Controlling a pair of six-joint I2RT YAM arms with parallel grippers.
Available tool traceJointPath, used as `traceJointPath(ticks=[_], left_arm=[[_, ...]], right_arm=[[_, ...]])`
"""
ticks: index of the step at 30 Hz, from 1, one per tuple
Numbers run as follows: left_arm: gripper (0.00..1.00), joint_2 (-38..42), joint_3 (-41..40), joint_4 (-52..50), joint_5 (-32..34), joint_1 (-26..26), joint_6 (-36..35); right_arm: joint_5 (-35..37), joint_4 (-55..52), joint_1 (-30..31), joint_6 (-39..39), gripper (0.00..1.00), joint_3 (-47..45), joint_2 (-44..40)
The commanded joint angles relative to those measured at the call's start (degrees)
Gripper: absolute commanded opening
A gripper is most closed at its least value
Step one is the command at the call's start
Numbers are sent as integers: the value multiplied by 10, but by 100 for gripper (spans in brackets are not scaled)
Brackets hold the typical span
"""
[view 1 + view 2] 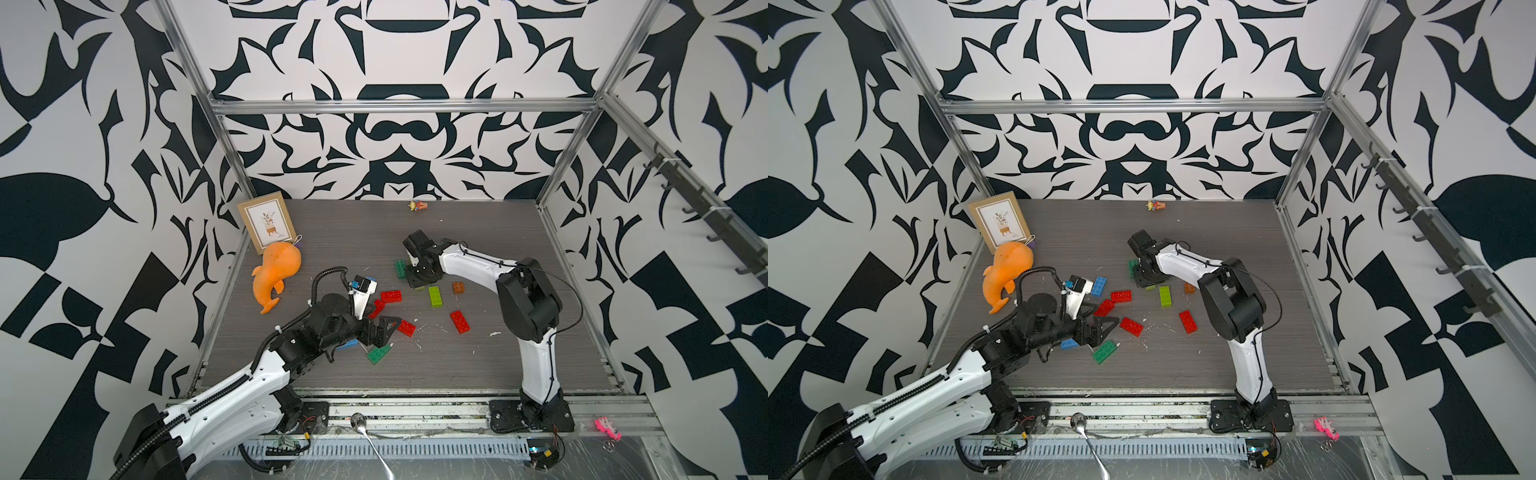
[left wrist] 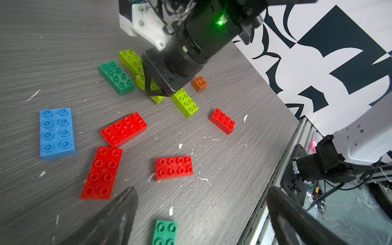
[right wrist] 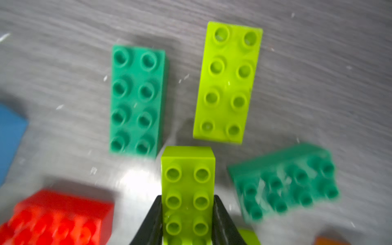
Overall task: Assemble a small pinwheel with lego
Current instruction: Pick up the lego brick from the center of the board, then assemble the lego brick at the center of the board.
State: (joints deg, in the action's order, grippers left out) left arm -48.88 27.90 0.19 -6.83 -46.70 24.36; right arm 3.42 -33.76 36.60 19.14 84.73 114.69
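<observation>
Pinching lime brick (image 3: 187,191) between right fingers (image 3: 151,222); left fingers (image 2: 118,216) spread wide, holding nothing.

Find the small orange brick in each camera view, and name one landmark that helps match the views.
Both top views: the small orange brick lies right of centre, beside the right arm.
Left wrist: just beyond the right claw, at.
Right wrist: only an orange sliver at the frame's edge, probably it.
Landmark: the right claw, gripping a lime brick, close beside it.
</observation>
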Motion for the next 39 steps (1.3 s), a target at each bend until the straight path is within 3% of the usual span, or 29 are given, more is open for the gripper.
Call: traceJointPath(ticks=[1, 8, 14, 21, 29, 39], left_arm=[[99, 13, -8, 10, 3, -1, 0], [99, 18, -16, 35, -28, -2, 6], [99, 14, -16, 44, -49, -3, 7], [99, 12, -18, 50, -58, -3, 8], [99, 6, -18, 49, -56, -3, 7], [99, 7, -17, 49, -63, -3, 8]], right_arm=[[17, 9, 12, 22, 20, -45, -125], [19, 14, 31, 96, 17, -235, -336], [45, 18, 73, 163, 17, -365, -416], [39, 83, 77, 185, 16, -416, -367], [33, 113, 76, 180, 16, -385, -283], [59, 101, 73, 177, 19, -356, -249]])
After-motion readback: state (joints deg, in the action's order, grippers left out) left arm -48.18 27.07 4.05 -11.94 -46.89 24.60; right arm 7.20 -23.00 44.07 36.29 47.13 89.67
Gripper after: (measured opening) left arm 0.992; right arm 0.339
